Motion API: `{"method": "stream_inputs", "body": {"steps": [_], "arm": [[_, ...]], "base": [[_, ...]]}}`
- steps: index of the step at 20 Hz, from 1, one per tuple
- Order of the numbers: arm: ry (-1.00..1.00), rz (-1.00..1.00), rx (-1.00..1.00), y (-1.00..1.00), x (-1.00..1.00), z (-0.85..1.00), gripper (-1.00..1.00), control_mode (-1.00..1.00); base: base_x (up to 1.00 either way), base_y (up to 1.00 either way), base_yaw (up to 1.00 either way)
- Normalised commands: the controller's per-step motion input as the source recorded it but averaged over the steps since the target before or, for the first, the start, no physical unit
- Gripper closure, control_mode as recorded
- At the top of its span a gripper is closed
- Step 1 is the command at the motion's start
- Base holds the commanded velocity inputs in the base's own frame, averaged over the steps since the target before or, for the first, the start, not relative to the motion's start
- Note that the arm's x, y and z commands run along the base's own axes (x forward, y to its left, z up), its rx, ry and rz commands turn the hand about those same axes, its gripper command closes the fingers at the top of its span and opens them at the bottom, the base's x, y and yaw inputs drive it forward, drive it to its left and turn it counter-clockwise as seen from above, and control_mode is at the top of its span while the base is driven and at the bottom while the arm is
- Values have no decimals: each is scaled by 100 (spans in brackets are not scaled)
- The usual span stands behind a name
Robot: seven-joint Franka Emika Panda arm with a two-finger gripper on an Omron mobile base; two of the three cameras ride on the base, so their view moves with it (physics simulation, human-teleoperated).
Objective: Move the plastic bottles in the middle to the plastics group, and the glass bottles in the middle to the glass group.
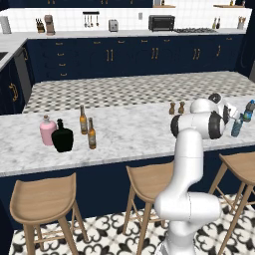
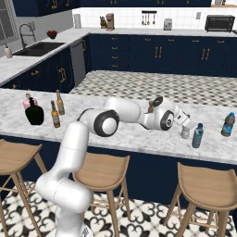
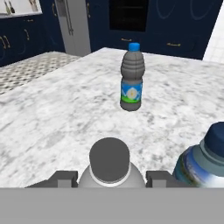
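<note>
Hand view: small pale grey bottle [image 3: 110,168], see-through plastic with a dark grey round cap, sits between the two dark tips of the hand [image 3: 110,180], one tip at each shoulder. The tips look closed on its body, so I judge it gripped; whether its base rests on the table [image 3: 52,118] cannot be told. In the right base view the same bottle [image 2: 185,133] is at the hand [image 2: 185,127], low over the table [image 2: 139,134] and just beside the nearer blue-capped bottle [image 2: 197,135].

Plastics group: two bottles, the nearer blue-teal, the farther dark grey and ribbed, blue caps, printed labels. Nearer one [image 3: 203,159] stands upright close beside the held bottle; farther one [image 3: 131,77] stands upright, apart, toward the table's end [image 2: 227,124].

Glass items, far end of the table: squat black bottle [image 1: 62,135], round body, narrow neck; squat pink bottle [image 1: 47,131] with white cap, just beside it; two slim brown beer bottles with yellowish labels, one nearer [image 1: 91,133], one behind [image 1: 83,119]. All four stand upright and close together.

Progress, as judged: plastic bottle brought to its group, release not yet made. The black bottle and both brown bottles already stand by the pink one, so the glass part looks done or nearly so; which brown bottle belonged to the middle cannot be told.

Surroundings: white-grey veined marble table top, smooth; navy cabinets; wooden stools [image 1: 45,199] with curved seats.
</note>
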Motion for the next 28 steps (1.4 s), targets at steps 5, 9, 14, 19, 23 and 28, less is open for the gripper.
{"method": "stream_inputs", "body": {"steps": [5,9,14,19,23,28], "arm": [[-1,0,0,0,0,0,100,-100],[-2,0,0,0,0,-5,100,-100],[0,0,0,0,-1,-19,100,-100],[0,0,0,0,0,-20,100,-100],[0,0,0,0,0,-14,100,-100],[0,0,0,0,0,0,100,-100]], "base": [[0,0,0],[0,0,0],[0,0,0],[0,0,0],[0,0,0],[0,0,0]]}}
